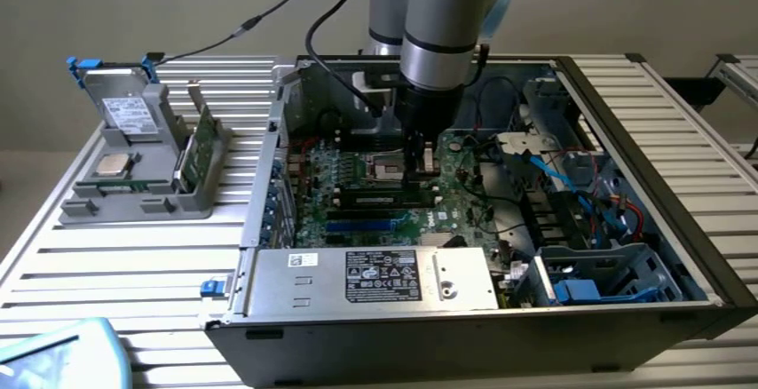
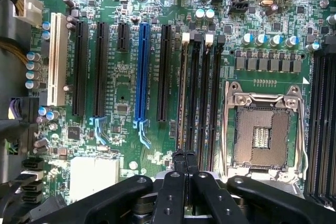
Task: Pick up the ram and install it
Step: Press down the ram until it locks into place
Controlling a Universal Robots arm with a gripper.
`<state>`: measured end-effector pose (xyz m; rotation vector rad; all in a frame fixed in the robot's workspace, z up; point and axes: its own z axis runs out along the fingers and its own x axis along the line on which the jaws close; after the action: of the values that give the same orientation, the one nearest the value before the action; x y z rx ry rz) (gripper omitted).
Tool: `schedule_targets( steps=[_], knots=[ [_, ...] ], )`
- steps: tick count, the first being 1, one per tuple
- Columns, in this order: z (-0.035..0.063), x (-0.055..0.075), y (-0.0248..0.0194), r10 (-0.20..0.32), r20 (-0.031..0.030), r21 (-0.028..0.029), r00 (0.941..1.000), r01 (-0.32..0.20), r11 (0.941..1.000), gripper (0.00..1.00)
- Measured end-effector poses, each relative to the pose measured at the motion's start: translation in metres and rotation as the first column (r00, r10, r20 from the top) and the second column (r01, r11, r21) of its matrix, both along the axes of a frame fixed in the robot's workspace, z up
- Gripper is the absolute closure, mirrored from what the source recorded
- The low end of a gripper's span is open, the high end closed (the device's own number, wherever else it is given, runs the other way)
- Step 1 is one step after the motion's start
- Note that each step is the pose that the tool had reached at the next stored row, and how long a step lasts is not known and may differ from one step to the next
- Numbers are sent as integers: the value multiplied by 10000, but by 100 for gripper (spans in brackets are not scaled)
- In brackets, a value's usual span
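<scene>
- Pressing squarely is, I judge, what the step in hand calls for: the gripper hangs low inside the computer case, over the motherboard; its fingers are closed together with nothing visibly clamped between them
- the ram appears to stand in a black memory slot directly beneath the fingertips, beside the empty processor socket; whether the tips touch its top edge I cannot tell
- force should go straight down the fingers, with no sideways lean, so the stick does not tilt in its slot; the white latch at the far end should be watched
- its long axis runs along the slot, away from the fingertips; the thin top edge faces up toward the wrist
</scene>
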<state>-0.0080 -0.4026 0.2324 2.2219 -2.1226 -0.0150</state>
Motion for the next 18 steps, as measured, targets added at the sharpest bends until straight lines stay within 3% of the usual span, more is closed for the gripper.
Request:
schedule_targets(
  steps=[9,18],
  knots=[
    [-34,0,-1,0,51,-3,10000,0,10000,89],
    [-49,0,0,-1,63,1,10000,1,10000,89]
  ],
)
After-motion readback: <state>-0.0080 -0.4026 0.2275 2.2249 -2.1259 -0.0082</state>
